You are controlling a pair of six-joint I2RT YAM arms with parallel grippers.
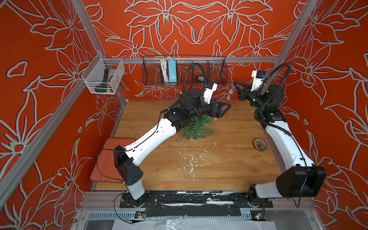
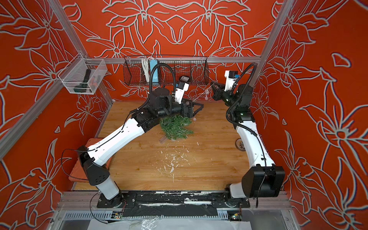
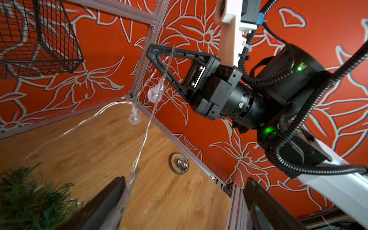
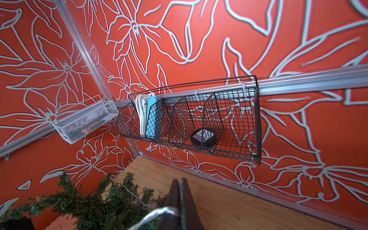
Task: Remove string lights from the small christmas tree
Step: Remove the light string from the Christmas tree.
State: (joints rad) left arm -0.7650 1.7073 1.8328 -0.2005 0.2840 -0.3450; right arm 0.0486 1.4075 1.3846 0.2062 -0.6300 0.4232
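The small christmas tree (image 1: 197,127) stands upright on the table (image 1: 229,159), partly under the left arm. The string lights (image 3: 154,95) run from its branches up to the right gripper (image 3: 154,53), which is raised near the back wall with its jaws clenched on the wire; two bulbs hang just below it. The left gripper (image 1: 226,109) hovers over the tree with its jaws spread wide and nothing clamped, though a strand runs along one finger. I judge the wire light, limp and prone to snagging on the bristly needles. The bulbs look fragile, so I take hold on bare wire between bulbs, never on a bulb. The tree looks light enough to drag with the strand, so I would pin it near the trunk before pulling. I cannot pick out the battery box. The black wire basket (image 4: 256,119) on the back rail holds a white coiled cable (image 1: 163,69) and a blue power strip (image 1: 171,70) in one compartment and a black labelled object (image 4: 203,137) in another. The white mesh bin (image 1: 119,77) holds a dark handled tool. The round dish (image 3: 171,162) holds small metal pieces.
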